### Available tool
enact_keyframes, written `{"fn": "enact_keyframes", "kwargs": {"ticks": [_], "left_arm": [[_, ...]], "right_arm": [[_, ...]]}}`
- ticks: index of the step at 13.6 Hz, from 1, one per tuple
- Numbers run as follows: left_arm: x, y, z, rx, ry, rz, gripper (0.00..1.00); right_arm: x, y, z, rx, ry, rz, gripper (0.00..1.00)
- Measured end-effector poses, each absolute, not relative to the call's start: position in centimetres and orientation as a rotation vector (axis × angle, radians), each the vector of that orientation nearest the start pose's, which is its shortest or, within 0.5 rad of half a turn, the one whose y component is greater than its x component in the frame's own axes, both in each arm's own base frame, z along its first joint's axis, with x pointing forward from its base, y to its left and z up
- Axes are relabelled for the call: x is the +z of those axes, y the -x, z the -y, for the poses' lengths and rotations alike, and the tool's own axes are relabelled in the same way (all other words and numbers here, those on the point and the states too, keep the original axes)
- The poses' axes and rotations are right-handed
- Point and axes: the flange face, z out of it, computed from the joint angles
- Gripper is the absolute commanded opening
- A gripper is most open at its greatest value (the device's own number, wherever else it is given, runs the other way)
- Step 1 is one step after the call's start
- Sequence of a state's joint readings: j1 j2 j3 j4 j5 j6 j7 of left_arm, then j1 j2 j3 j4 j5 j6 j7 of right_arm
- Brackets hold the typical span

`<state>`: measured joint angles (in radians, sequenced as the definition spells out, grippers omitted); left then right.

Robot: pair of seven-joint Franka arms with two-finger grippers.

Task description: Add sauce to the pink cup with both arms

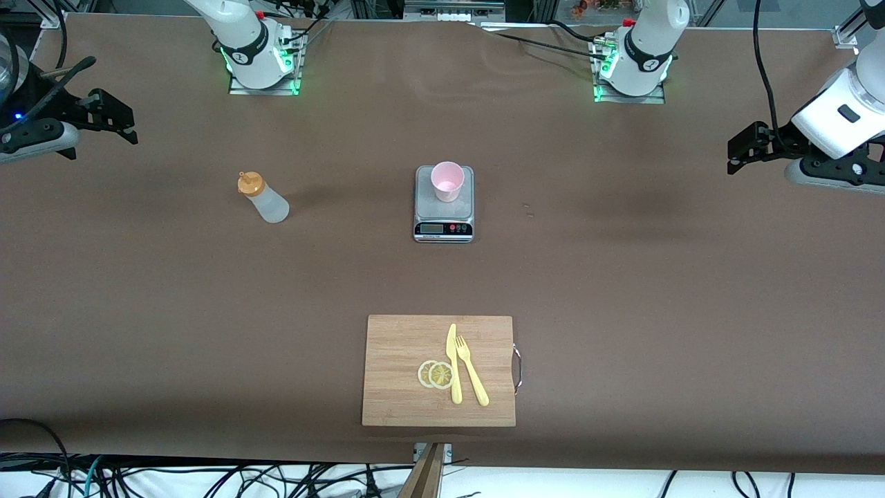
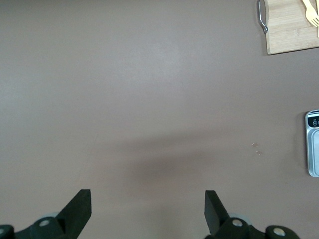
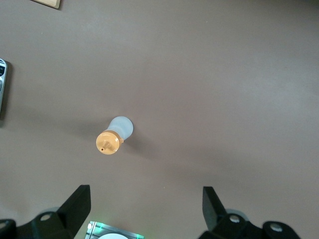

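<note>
- Broadly, the brown table (image 1: 622,277) carries everything, and both arms hang over its two ends with nothing between their jaws.
- Next in size, the wooden cutting board (image 1: 401,373) lies nearest the front camera, well apart from both grippers; it bears a yellow plastic knife (image 1: 453,363), a fork (image 1: 472,373) and two lemon slices (image 1: 435,374), none of which the task needs.
- Then the left gripper (image 2: 148,209) hovers over bare table at the left arm's end, jaws spread wide and released; the scale shows only at the edge of its wrist view.
- Likewise the right gripper (image 3: 146,206) hovers at the right arm's end, jaws spread wide and released, with the bottle standing just ahead of the gap between them.
- Centrally, the kitchen scale (image 1: 444,221) sits between the two grippers, well apart from each.
- On its platform stands the pink cup (image 1: 447,180), upright and open; whether any sauce lies inside I cannot tell.
- Smallest, the sauce bottle (image 1: 263,198) with its orange cap (image 3: 108,143) stands upright toward the right arm's end, away from the cup.
- So this scene fits a pour yet to come, or a bottle set back down afterwards.
- Should a pour be due, I judge the right jaws ought to close on the bottle's clear body below the cap, squarely, while the left steadies the cup.
</note>
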<state>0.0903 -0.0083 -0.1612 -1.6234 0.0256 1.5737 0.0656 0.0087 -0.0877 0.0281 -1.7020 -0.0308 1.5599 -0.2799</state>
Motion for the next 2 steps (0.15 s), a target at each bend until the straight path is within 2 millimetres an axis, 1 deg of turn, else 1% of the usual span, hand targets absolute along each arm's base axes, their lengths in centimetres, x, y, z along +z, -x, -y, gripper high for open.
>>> {"fn": "enact_keyframes", "kwargs": {"ticks": [2], "left_arm": [[60.44,-54.96,3.66,0.065,3.107,-0.213,1.00]], "right_arm": [[61.16,-52.36,-2.08,0.086,3.131,0.513,0.99]]}}
